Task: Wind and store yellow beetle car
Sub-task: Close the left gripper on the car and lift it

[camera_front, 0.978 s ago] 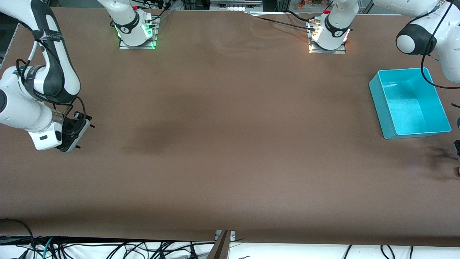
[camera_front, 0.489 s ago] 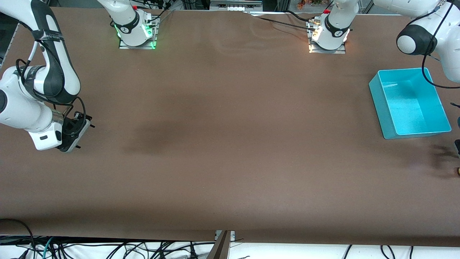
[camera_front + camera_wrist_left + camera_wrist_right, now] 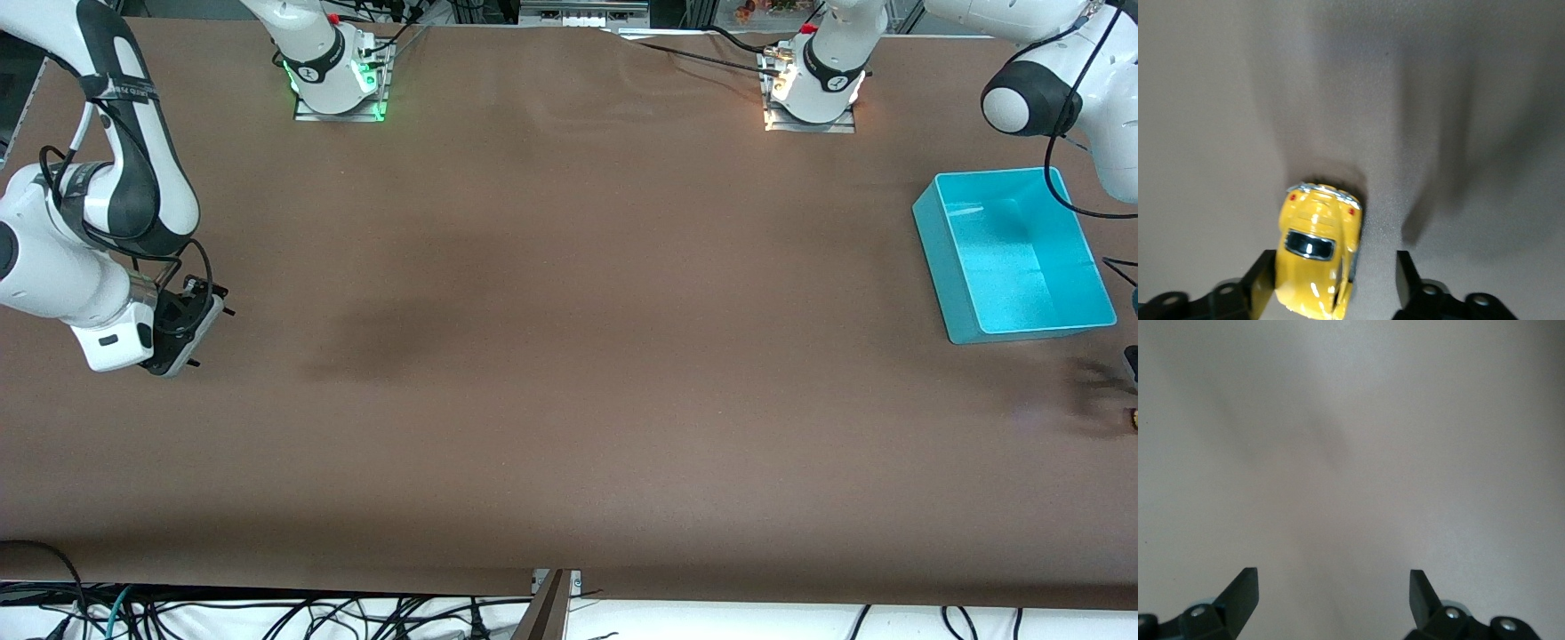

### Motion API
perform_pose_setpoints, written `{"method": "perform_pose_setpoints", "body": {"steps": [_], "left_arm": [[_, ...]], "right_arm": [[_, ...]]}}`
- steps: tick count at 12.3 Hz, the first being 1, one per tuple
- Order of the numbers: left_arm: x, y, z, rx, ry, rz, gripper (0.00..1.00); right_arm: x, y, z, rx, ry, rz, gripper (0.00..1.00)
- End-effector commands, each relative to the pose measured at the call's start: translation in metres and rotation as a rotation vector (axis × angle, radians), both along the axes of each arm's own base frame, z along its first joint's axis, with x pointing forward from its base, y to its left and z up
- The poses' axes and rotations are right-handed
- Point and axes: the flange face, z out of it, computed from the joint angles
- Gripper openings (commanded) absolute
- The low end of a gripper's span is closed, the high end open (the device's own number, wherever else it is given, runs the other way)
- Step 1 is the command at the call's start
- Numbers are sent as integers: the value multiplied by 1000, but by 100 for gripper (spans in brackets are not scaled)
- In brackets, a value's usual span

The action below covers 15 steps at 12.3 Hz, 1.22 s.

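The yellow beetle car [image 3: 1317, 250] stands on the brown table between the fingers of my left gripper [image 3: 1333, 267]. The gripper is open: one finger [image 3: 1263, 273] is against the car's side and the other finger [image 3: 1403, 273] stands clear of it. In the front view only a yellow sliver of the car [image 3: 1135, 416] shows at the picture's edge, nearer the camera than the cyan bin [image 3: 933, 240]. My right gripper [image 3: 182, 333] is open and empty [image 3: 1331, 583], high over bare table at the right arm's end, where the arm waits.
The cyan bin is empty and stands at the left arm's end of the table. The two arm bases [image 3: 338, 80] [image 3: 813, 84] stand along the table's back edge. Cables hang below the table's front edge.
The yellow sliver at the picture's edge has shifted slightly toward the bin, and the left arm's cable has moved a little. The right arm has not moved.
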Motion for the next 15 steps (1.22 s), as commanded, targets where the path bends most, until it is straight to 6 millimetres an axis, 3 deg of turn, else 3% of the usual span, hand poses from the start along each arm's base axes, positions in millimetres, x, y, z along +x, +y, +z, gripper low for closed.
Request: {"method": "perform_pose_setpoints", "body": {"steps": [1,2,5,9,11,15], "left_arm": [[4,3,2,8,-15,11,21],[4,4,6,-9,-21,27,0],[-2,5,29,-90,82,61,0],[-10,-13,112,-219,227,110,0],[6,-51,142,-238,271,93,0],[17,-104,181,-262,362,92,0]], "right_arm": [[3,-1,3,-8,9,2,100],[3,-2,2,-9,10,0,100],[3,-2,3,-9,9,0,100],[3,-2,3,-9,9,0,100],[3,-3,3,-9,9,-1,100],[3,-3,3,-7,9,-2,100]]}}
